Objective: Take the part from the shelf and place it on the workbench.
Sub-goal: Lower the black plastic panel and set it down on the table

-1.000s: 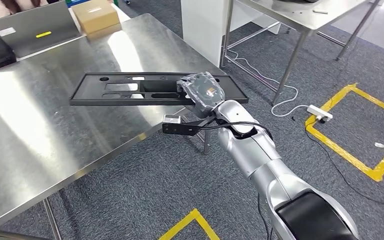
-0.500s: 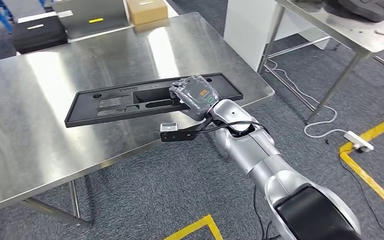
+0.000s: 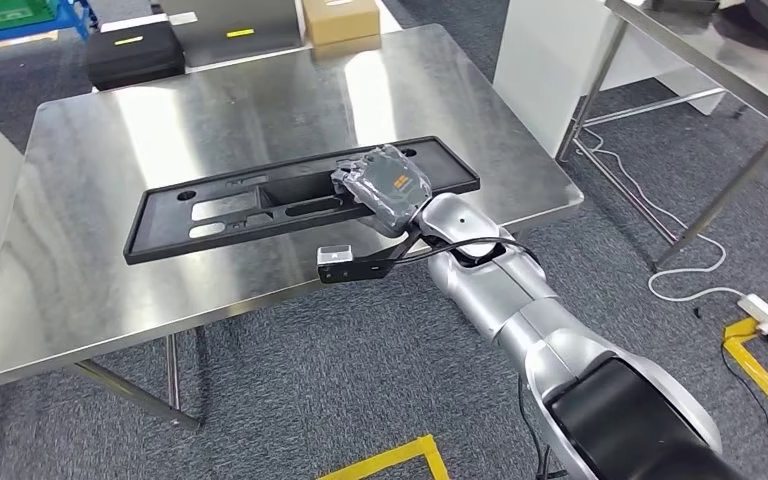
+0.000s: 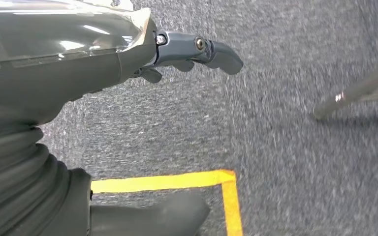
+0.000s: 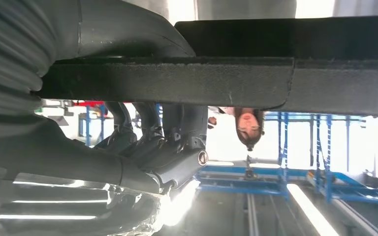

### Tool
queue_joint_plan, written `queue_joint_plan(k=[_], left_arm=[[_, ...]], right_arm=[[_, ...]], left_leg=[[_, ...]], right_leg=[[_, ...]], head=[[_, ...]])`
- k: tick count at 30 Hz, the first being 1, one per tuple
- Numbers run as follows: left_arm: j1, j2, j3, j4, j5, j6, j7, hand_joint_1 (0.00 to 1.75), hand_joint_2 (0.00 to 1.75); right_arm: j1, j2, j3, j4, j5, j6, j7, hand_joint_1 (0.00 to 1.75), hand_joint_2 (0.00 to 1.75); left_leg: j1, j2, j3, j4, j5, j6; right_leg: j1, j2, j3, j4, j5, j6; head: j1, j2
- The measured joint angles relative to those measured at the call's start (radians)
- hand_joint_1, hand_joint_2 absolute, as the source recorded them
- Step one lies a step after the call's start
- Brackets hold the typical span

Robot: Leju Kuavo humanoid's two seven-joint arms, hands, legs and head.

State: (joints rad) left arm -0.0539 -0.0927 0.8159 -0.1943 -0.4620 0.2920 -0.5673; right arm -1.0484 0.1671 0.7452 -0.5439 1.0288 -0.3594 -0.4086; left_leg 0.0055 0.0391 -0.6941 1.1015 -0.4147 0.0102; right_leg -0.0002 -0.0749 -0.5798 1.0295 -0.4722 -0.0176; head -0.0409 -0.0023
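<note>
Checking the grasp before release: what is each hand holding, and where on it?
The right hand grips the long black part near its right end, at the edge. The left hand holds nothing.

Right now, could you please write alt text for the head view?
The robot's right hand grips a long black part above a steel workbench. Beyond it sit a black case and a cardboard box.

Silver R arm (image 3: 505, 300), black cable, grey robot hand (image 3: 388, 188) w/ orange label.
</note>
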Motion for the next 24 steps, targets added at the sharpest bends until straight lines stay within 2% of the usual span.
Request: queue_joint_plan(k=[1, 2, 4, 5, 7, 9, 10, 11, 12, 13, 15, 16, 17, 18, 19, 20, 21, 22, 24], left_arm=[[-0.002, 0.000, 0.001, 0.000, 0.000, 0.006, -0.007, 0.00, 1.75], [-0.003, 0.000, 0.002, 0.000, 0.000, 0.009, -0.013, 0.00, 1.75], [-0.003, 0.000, 0.006, 0.000, 0.000, 0.008, -0.024, 0.00, 1.75], [-0.002, 0.000, 0.008, 0.000, 0.000, 0.005, -0.027, 0.00, 1.75], [-0.002, -0.002, 0.012, 0.000, 0.001, 0.001, -0.033, 0.00, 1.75], [-0.007, -0.003, 0.015, 0.000, 0.001, -0.001, -0.039, 0.00, 1.75], [-0.009, -0.003, 0.016, 0.000, 0.002, -0.007, -0.047, 0.00, 1.75], [-0.010, -0.004, 0.016, 0.000, 0.002, -0.021, -0.053, 0.00, 1.75], [-0.011, -0.005, 0.017, 0.000, 0.000, -0.040, -0.053, 0.00, 1.75], [-0.012, -0.006, 0.017, 0.000, -0.002, -0.059, -0.046, 0.00, 1.75], [-0.017, -0.009, 0.017, 0.000, -0.008, -0.085, -0.013, 0.00, 1.75], [-0.020, -0.010, 0.017, 0.000, -0.009, -0.094, 0.004, 0.00, 1.75], [-0.022, -0.010, 0.017, 0.000, -0.009, -0.103, 0.020, 0.00, 1.75], [-0.023, -0.008, 0.017, 0.000, -0.009, -0.113, 0.033, 0.00, 1.75], [-0.021, -0.007, 0.017, 0.000, -0.009, -0.121, 0.043, 0.00, 1.75], [-0.019, -0.004, 0.017, 0.000, -0.009, -0.128, 0.050, 0.00, 1.75], [-0.017, -0.002, 0.017, 0.000, -0.009, -0.134, 0.055, 0.00, 1.75], [-0.017, 0.001, 0.017, 0.000, -0.009, -0.139, 0.058, 0.00, 1.75], [-0.021, 0.008, 0.017, 0.000, -0.010, -0.146, 0.062, 0.00, 1.75]], right_arm=[[-0.007, -0.002, 0.003, 0.005, -0.004, -0.008, 0.000, 1.38, 1.75], [-0.013, -0.004, 0.006, 0.010, -0.008, -0.016, 0.000, 1.38, 1.75], [-0.022, -0.007, 0.010, 0.021, -0.016, -0.025, 0.001, 1.38, 1.75], [-0.025, -0.009, 0.012, 0.026, -0.020, -0.028, 0.002, 1.38, 1.75], [-0.033, -0.016, 0.016, 0.035, -0.027, -0.037, 0.003, 1.38, 1.75], [-0.035, -0.029, 0.019, 0.047, -0.030, -0.044, 0.004, 1.38, 1.75], [-0.034, -0.035, 0.021, 0.055, -0.030, -0.045, 0.010, 1.38, 1.75], [-0.031, -0.040, 0.023, 0.063, -0.027, -0.045, 0.020, 1.38, 1.75], [-0.028, -0.042, 0.025, 0.072, -0.024, -0.045, 0.035, 1.38, 1.75], [-0.026, -0.043, 0.028, 0.080, -0.020, -0.045, 0.052, 1.38, 1.75], [-0.028, -0.045, 0.032, 0.091, -0.015, -0.044, 0.076, 1.38, 1.75], [-0.029, -0.046, 0.033, 0.094, -0.013, -0.043, 0.081, 1.38, 1.75], [-0.028, -0.046, 0.033, 0.097, -0.010, -0.041, 0.084, 1.38, 1.75], [-0.027, -0.047, 0.033, 0.099, -0.008, -0.039, 0.088, 1.38, 1.75], [-0.025, -0.045, 0.034, 0.100, -0.005, -0.038, 0.091, 1.38, 1.75], [-0.024, -0.044, 0.034, 0.100, -0.003, -0.037, 0.095, 1.38, 1.75], [-0.025, -0.042, 0.034, 0.101, 0.000, -0.036, 0.098, 1.38, 1.75], [-0.026, -0.040, 0.034, 0.101, 0.002, -0.037, 0.102, 1.38, 1.75], [-0.025, -0.039, 0.034, 0.102, 0.007, -0.037, 0.106, 1.38, 1.75]], left_leg=[[-0.006, 0.014, 0.024, -0.045, 0.011, 0.008], [-0.012, 0.022, 0.034, -0.066, 0.011, 0.014], [-0.016, 0.004, 0.037, -0.073, 0.008, 0.023], [-0.013, -0.007, 0.042, -0.079, 0.011, 0.027], [-0.006, -0.027, 0.052, -0.093, 0.019, 0.037], [-0.001, -0.050, 0.055, -0.098, 0.022, 0.042], [-0.001, -0.065, 0.054, -0.098, 0.023, 0.043], [0.000, -0.081, 0.054, -0.097, 0.023, 0.043], [0.002, -0.096, 0.054, -0.096, 0.023, 0.043], [0.003, -0.111, 0.055, -0.094, 0.022, 0.041], [0.004, -0.137, 0.051, -0.086, 0.019, 0.033], [0.003, -0.148, 0.047, -0.082, 0.017, 0.027], [0.003, -0.158, 0.043, -0.078, 0.016, 0.021], [0.005, -0.168, 0.039, -0.076, 0.017, 0.013], [0.009, -0.177, 0.036, -0.077, 0.019, 0.007], [0.012, -0.176, 0.033, -0.075, 0.018, 0.001], [0.013, -0.159, 0.026, -0.064, 0.011, -0.004], [0.013, -0.132, 0.013, -0.037, -0.004, -0.009], [0.012, -0.068, -0.040, 0.070, -0.056, -0.016]], right_leg=[[0.003, -0.009, 0.001, 0.000, -0.003, 0.003], [0.006, -0.018, 0.003, 0.000, -0.006, 0.007], [0.009, -0.036, 0.009, -0.004, -0.011, 0.016], [0.009, -0.033, 0.010, -0.001, -0.015, 0.021], [0.008, 0.007, -0.009, 0.046, -0.040, 0.025], [0.001, 0.054, -0.066, 0.162, -0.086, 0.022], [-0.002, 0.063, -0.098, 0.224, -0.105, 0.024], [-0.005, 0.066, -0.120, 0.260, -0.112, 0.028], [-0.008, 0.069, -0.126, 0.261, -0.104, 0.037], [-0.012, 0.073, -0.115, 0.227, -0.082, 0.048], [-0.024, 0.105, -0.060, 0.097, -0.024, 0.068], [-0.028, 0.121, -0.037, 0.046, -0.005, 0.070], [-0.031, 0.133, -0.023, 0.017, 0.005, 0.067], [-0.029, 0.134, -0.018, 0.007, 0.007, 0.060], [-0.027, 0.124, -0.016, 0.008, 0.009, 0.051], [-0.027, 0.114, -0.015, 0.006, 0.010, 0.044], [-0.027, 0.105, -0.012, 0.004, 0.012, 0.037], [-0.028, 0.095, -0.010, 0.001, 0.012, 0.030], [-0.026, 0.075, -0.006, 0.000, 0.010, 0.019]], head=[[0.000, 0.000], [0.001, 0.000], [0.002, 0.000], [0.002, 0.000], [0.004, 0.000], [0.006, 0.000], [0.008, 0.000], [0.008, 0.000], [0.009, 0.000], [0.009, 0.000], [0.010, 0.000], [0.010, 0.000], [0.009, 0.000], [0.009, 0.000], [0.007, 0.000], [0.008, 0.000], [0.004, 0.000], [0.000, 0.000], [-0.007, 0.000]])
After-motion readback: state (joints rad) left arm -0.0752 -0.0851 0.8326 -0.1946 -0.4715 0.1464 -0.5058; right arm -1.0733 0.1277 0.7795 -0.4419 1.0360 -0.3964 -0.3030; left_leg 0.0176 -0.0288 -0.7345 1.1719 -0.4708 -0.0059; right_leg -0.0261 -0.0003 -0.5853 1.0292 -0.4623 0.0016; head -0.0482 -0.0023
